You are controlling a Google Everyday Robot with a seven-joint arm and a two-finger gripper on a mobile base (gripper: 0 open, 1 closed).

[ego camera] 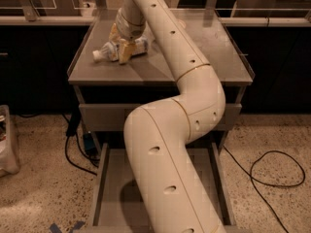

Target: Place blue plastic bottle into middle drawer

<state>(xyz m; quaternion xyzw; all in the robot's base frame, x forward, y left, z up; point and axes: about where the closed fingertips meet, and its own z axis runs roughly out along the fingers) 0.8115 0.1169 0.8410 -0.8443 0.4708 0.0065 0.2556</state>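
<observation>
The blue plastic bottle lies on its side on the grey cabinet top, white cap pointing left. My gripper is down over the bottle's right part, open, with one yellowish finger in front of it and the other behind it. The bottle rests on the top. The middle drawer is pulled out low at the front, its bare grey floor partly hidden by my white arm.
A closed grey drawer front sits above the open drawer. A black cable loops on the floor at right. More cables and a blue plug lie at left. A white container stands at the far left.
</observation>
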